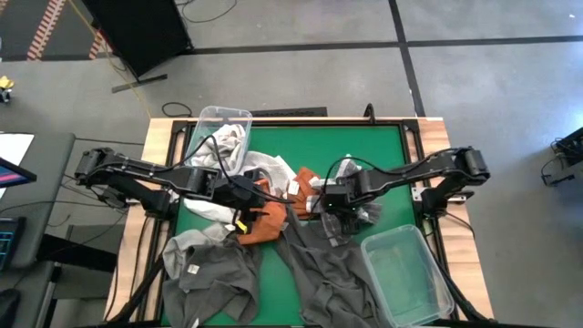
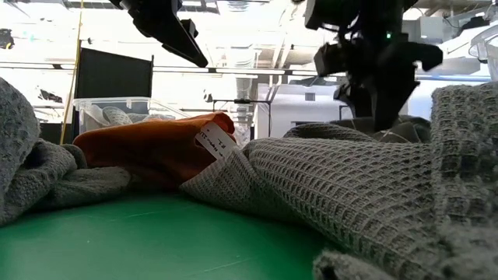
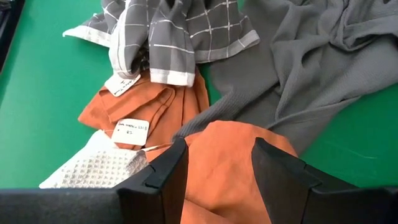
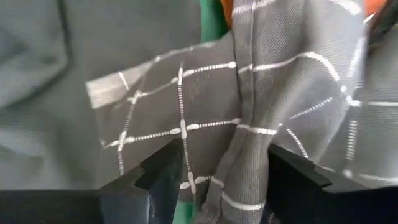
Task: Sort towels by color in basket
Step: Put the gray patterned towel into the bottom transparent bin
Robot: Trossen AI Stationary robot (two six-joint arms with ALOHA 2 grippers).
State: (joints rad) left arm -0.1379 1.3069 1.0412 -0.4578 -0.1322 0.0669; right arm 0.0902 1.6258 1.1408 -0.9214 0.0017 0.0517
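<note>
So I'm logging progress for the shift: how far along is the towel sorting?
Barely started. The far bin holds some pale cloth; the near bin looks empty. In hand: the left pincer is open over an orange towel, and the right pincer is open around a grey towel with white grid lines. Left: most towels, including the dark grey ones, still lie heaped on the green mat.

The surface (image 1: pixel 383 155) is smooth matt green, wood-edged. The dark grey towel (image 2: pixel 350 187) is coarse waffle-weave cloth; the orange towel (image 3: pixel 230 162) is finer (paper tags attached). Both bins (image 1: pixel 405 273) are clear glossy plastic.
</note>
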